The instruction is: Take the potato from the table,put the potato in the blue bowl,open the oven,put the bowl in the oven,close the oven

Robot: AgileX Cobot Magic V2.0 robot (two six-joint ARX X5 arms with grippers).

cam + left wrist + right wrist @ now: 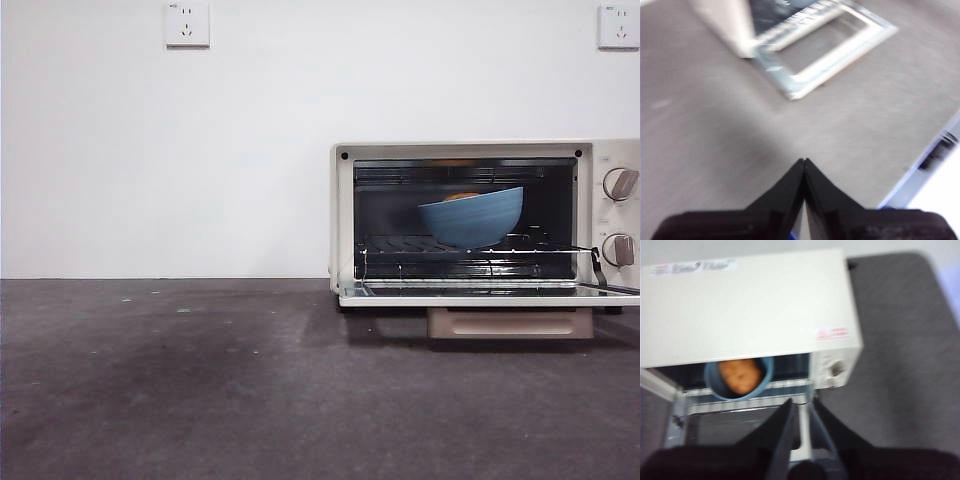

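Note:
The cream-white oven (470,149) stands at the right of the table (200,380) with its glass door (480,295) dropped flat and the tan handle (510,323) hanging below. Inside, the blue bowl (472,220) rests tilted on the wire rack, and the potato (461,197) peeks over its rim. In the right wrist view the potato (740,375) lies in the bowl (711,382) under the oven's top (750,305). My right gripper (801,401) hovers above the door, narrowly open and empty. My left gripper (804,161) is shut and empty, well away from the open door (865,40).
Two knobs (621,184) sit on the oven's right panel. Wall sockets (187,23) are on the white wall behind. The left wrist view shows the table's edge (925,165). Neither arm shows in the front view.

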